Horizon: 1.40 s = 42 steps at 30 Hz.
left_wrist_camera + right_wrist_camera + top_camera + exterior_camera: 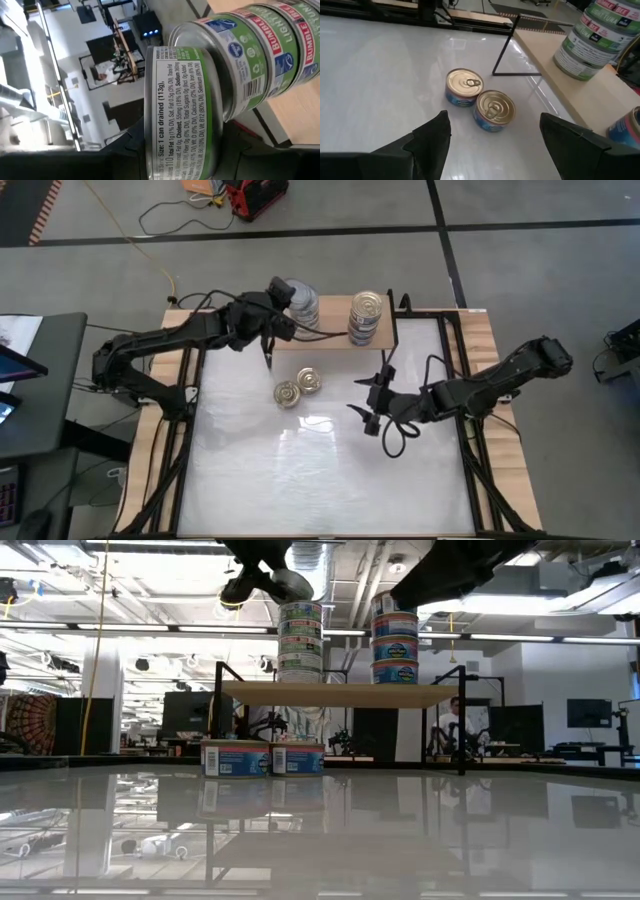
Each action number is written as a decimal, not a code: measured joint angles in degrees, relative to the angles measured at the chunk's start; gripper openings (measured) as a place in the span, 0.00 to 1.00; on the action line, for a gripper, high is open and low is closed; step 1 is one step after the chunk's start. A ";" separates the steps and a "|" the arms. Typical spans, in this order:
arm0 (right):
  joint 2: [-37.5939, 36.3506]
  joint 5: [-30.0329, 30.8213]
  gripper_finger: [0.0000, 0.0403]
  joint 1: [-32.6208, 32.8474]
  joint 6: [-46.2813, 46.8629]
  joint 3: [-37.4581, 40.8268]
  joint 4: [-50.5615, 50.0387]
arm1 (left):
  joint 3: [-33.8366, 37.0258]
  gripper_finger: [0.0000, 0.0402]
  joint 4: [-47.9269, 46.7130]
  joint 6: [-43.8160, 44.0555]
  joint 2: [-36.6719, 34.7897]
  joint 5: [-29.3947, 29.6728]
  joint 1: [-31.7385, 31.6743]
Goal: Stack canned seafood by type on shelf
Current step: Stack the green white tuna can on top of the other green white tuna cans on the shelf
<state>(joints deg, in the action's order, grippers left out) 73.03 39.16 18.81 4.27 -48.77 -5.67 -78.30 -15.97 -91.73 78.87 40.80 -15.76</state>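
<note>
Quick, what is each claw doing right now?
Left claw: closed on a green-label tin, above the green stack on the shelf.
Right claw: open, holding nothing, over the table.

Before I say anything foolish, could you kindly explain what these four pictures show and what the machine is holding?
They show one moment from four cameras: one overhead, one at table height, one on each wrist. Two dark robot arms work at a white table. The left gripper holds a green-label tin just over the stack of green-label tins on the small wooden shelf. A second stack of blue-label tins stands beside it. Two gold-lidded tins wait on the table. The right gripper hangs open and empty near them.
</note>
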 joint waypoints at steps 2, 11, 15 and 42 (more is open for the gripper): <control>0.00 0.00 0.82 -0.39 -0.18 0.00 0.98 | 0.00 0.34 0.26 1.03 0.00 -0.09 -0.42; 0.00 -0.11 0.82 -0.59 0.82 0.00 2.59 | 0.00 0.34 3.25 5.47 0.44 -0.85 -0.45; 0.00 -0.18 0.82 -0.59 0.79 0.00 3.94 | 0.07 0.34 3.37 5.50 1.67 -0.13 -0.45; 0.00 -0.29 0.82 -0.59 0.61 0.00 4.94 | 0.02 0.53 3.93 4.98 2.49 3.34 1.21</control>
<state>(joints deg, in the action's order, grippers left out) 73.03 38.87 18.22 4.89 -48.77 -0.73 -78.28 -12.04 -86.75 81.36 44.14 -14.55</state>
